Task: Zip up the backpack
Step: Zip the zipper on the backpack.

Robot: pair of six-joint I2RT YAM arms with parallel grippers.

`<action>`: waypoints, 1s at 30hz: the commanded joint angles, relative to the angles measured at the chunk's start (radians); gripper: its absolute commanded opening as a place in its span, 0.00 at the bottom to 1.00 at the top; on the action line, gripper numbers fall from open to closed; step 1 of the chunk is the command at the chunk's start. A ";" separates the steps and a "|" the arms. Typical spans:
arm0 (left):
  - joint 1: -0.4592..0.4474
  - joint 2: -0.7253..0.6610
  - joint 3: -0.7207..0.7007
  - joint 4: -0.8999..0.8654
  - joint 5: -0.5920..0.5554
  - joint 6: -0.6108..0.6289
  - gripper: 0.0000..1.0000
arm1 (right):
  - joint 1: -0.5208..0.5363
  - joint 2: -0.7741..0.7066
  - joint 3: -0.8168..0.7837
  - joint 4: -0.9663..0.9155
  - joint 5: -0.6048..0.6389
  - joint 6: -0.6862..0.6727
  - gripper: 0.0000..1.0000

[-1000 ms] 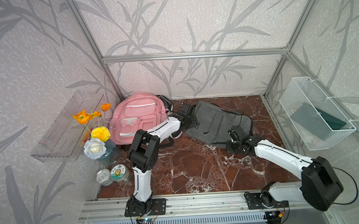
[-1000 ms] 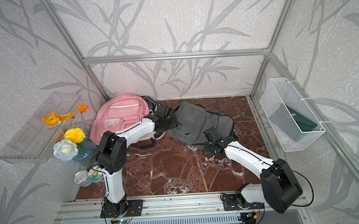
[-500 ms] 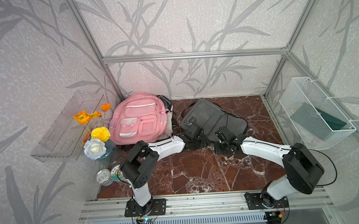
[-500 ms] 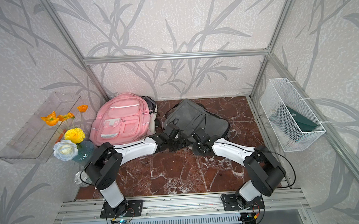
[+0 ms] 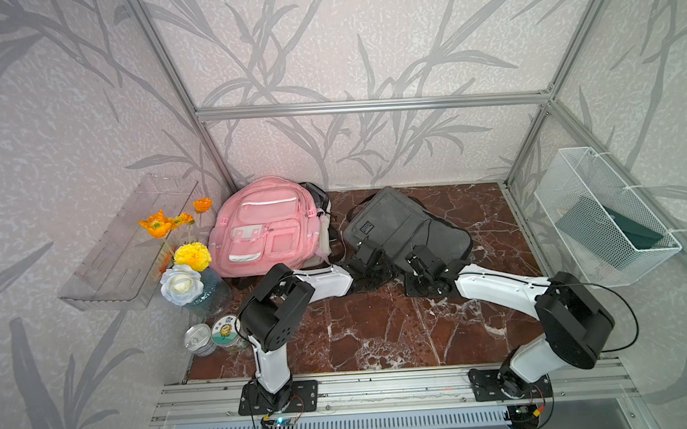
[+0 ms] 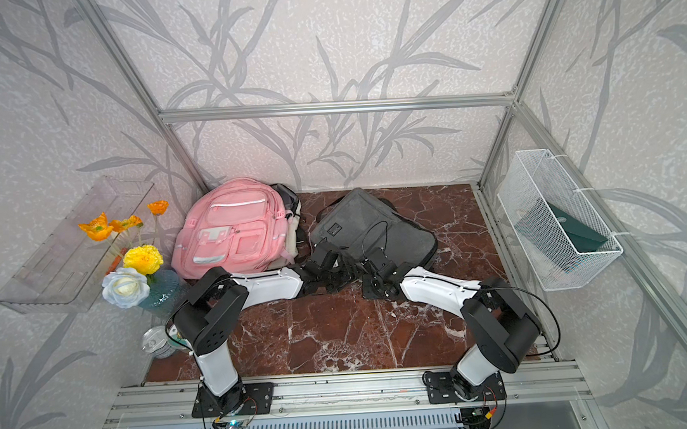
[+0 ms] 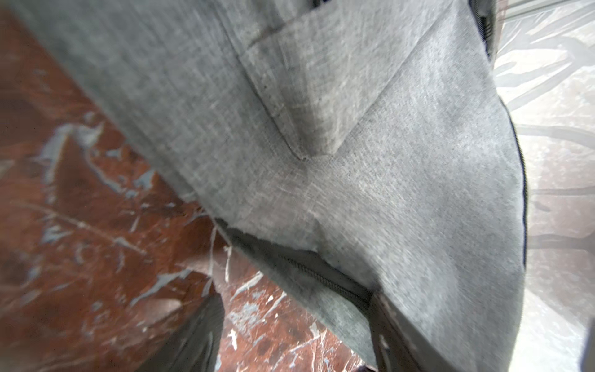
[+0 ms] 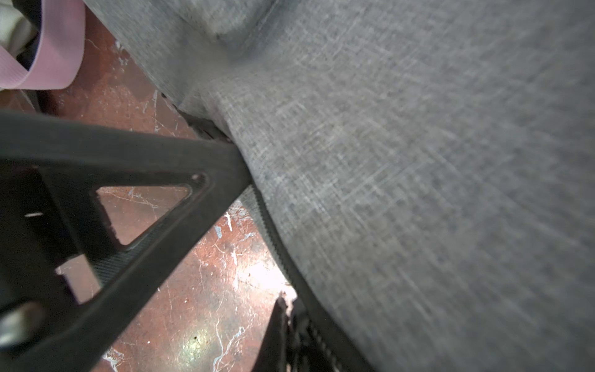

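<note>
The grey backpack [image 5: 403, 228] [image 6: 371, 230] lies flat on the marble floor, and both grippers are at its near edge. My left gripper [image 5: 376, 262] [image 7: 293, 335] is open. One of its fingers [image 7: 392, 335] rests against the fabric by the gaping zipper [image 7: 322, 280], the other over bare floor. Just to its right, my right gripper [image 5: 415, 260] [image 8: 289, 322] is shut on the zipper line [image 8: 270, 232], pinching what looks like the zipper pull. The left gripper's finger [image 8: 145, 199] touches the backpack's edge close by.
A pink backpack [image 5: 270, 227] leans at the back left, its strap [image 8: 48, 48] near the grey one. A vase of flowers [image 5: 191, 272], two cans [image 5: 215, 335] and a clear shelf [image 5: 125, 243] line the left side. A white wire basket [image 5: 604, 218] hangs on the right wall.
My left gripper swung from the backpack's far-left corner to its near edge. The right gripper slid left along that edge, and the grey backpack shifted and turned slightly.
</note>
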 commanded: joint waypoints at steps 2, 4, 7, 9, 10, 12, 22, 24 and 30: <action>0.011 -0.045 -0.051 0.141 -0.023 -0.055 0.71 | 0.014 0.018 0.007 0.024 -0.036 0.001 0.00; 0.013 -0.040 -0.063 0.179 -0.013 -0.068 0.71 | 0.018 0.026 0.017 0.022 -0.037 0.001 0.00; 0.014 -0.013 -0.042 0.180 0.008 -0.064 0.70 | 0.025 0.029 0.021 0.032 -0.041 0.006 0.00; 0.013 0.012 -0.032 0.186 0.014 -0.070 0.69 | 0.034 0.029 0.024 0.039 -0.044 0.008 0.00; 0.016 0.026 -0.030 0.197 0.019 -0.076 0.66 | 0.040 0.029 0.027 0.042 -0.044 0.006 0.00; 0.021 0.052 -0.017 0.206 0.037 -0.080 0.57 | 0.054 0.029 0.036 0.037 -0.039 0.001 0.00; 0.056 0.088 0.015 0.119 0.004 -0.043 0.23 | 0.061 -0.021 0.024 -0.038 0.038 -0.015 0.00; 0.071 0.073 0.013 0.086 -0.026 -0.023 0.16 | 0.061 -0.042 0.018 -0.074 0.075 -0.017 0.00; 0.134 0.075 0.041 0.000 -0.128 0.083 0.03 | 0.061 -0.133 -0.005 -0.149 0.120 -0.041 0.00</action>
